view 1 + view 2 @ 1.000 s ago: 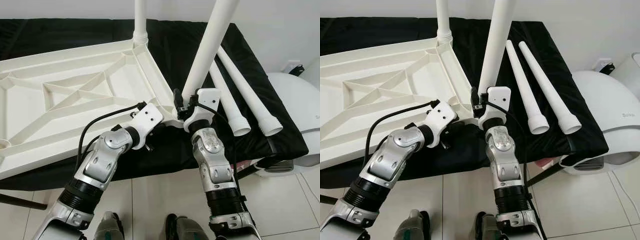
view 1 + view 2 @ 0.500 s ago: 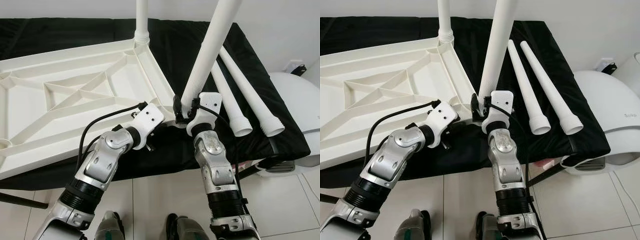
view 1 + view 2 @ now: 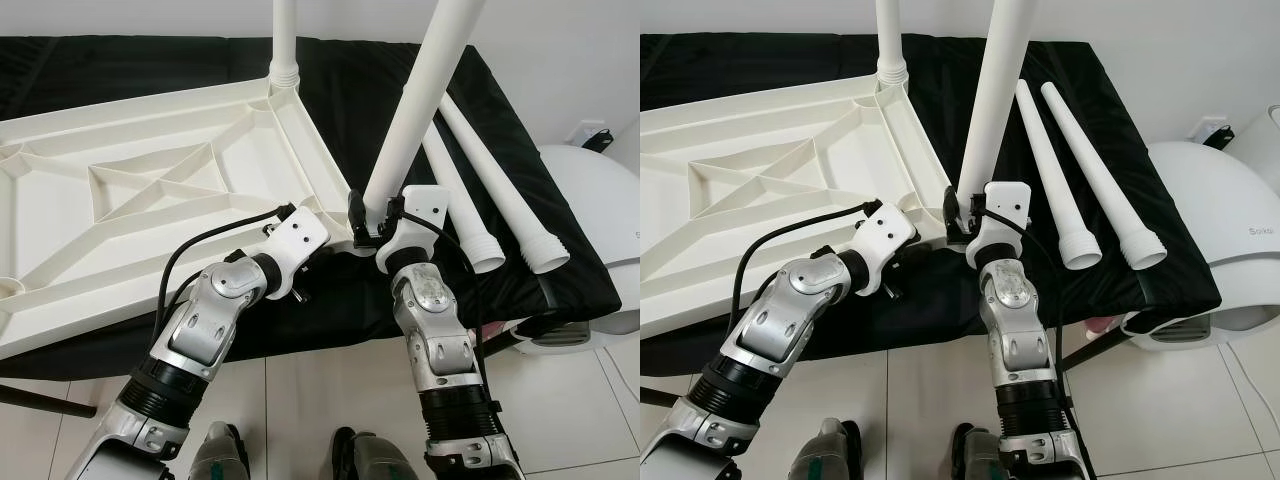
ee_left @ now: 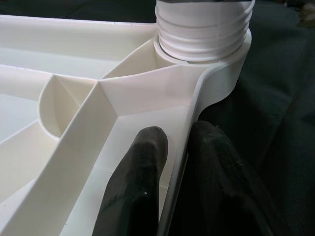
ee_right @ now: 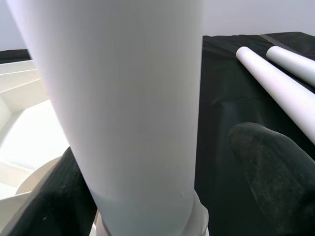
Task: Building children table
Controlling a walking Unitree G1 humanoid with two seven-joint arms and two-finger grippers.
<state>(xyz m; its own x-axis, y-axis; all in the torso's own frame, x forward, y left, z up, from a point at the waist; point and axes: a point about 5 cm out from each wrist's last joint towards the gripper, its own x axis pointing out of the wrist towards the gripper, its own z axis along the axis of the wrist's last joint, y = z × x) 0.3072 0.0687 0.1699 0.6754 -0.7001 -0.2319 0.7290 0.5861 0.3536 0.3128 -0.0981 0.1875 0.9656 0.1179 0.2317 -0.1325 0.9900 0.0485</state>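
Left eye view: the right gripper point(image 3: 372, 222) is open around the white table leg point(image 3: 415, 110), now tilted slightly steeper at the near corner socket. The left gripper point(image 4: 174, 147) pinches the rim of the upturned white tabletop point(image 3: 150, 190) on the black-covered table point(image 3: 380, 90). Two loose legs point(image 3: 480, 180) lie beyond; another leg point(image 3: 284, 40) stands at the far corner.
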